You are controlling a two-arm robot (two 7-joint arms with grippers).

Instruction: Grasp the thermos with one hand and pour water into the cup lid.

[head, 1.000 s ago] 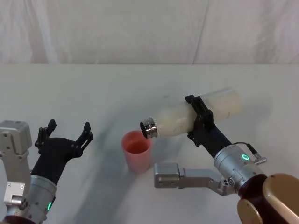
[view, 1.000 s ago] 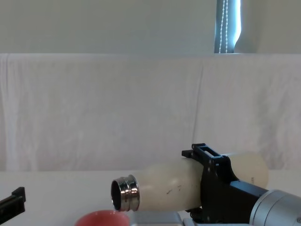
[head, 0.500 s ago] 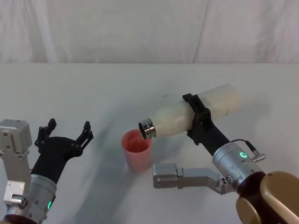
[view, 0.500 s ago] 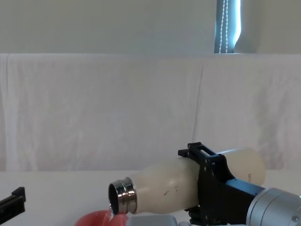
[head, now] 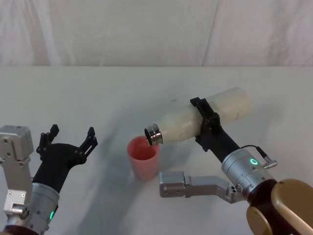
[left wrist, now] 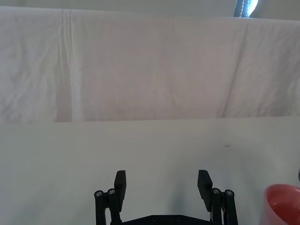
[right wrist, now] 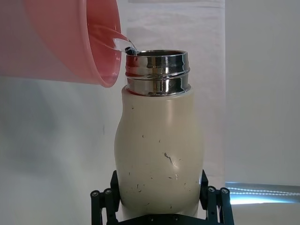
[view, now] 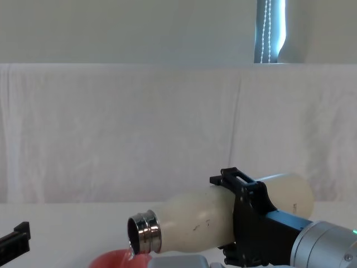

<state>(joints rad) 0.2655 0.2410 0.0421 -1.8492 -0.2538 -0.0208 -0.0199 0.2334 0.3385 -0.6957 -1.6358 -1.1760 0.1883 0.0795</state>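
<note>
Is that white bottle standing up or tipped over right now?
Tipped: the right gripper holds the thermos nearly sideways, neck lowest, water trickling into the cup lid.

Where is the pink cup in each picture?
Head view: cup lid stands at lower centre, under the thermos mouth.
Left wrist view: its rim peeks in at the lower right corner.
Right wrist view: top left, beside the steel neck.
Chest view: rim at the bottom edge.
Shared landmark: the thermos's steel neck.

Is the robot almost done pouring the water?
Done: the right gripper is shut on the thermos and has it tipped, neck over the cup lid. In hand: water runs from the neck into the lid. Left: finish pouring and tip the thermos upright. The left gripper waits open beside the lid.
</note>
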